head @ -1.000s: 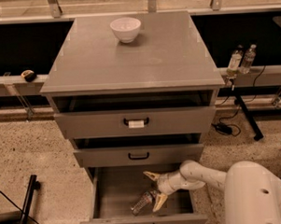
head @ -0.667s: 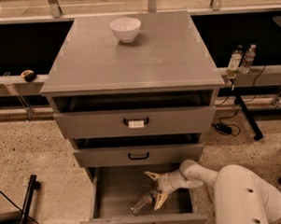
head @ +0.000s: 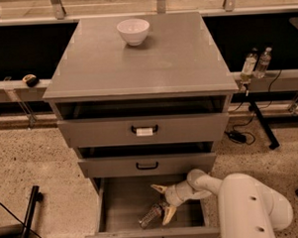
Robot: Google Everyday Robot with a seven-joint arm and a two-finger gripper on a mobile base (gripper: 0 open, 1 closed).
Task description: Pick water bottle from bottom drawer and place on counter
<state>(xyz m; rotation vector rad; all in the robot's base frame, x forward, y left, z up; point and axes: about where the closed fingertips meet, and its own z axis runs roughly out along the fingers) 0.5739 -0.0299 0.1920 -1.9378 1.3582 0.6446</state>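
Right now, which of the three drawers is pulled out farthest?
The bottom drawer: the bottle lies inside, the open pincer beside it. The middle drawer is barely out, the top drawer partway.

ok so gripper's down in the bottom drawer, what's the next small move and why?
Probably nudge the gripper a little further over the water bottle before closing. Its fingers are spread open inside the bottom drawer, and the bottle lies by the nearer finger, not clearly between them.

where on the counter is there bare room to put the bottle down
The counter is bare everywhere in front of and beside the white bowl, which sits at the back centre. Crowded: the right side of the bottom drawer, with the gripper and water bottle.
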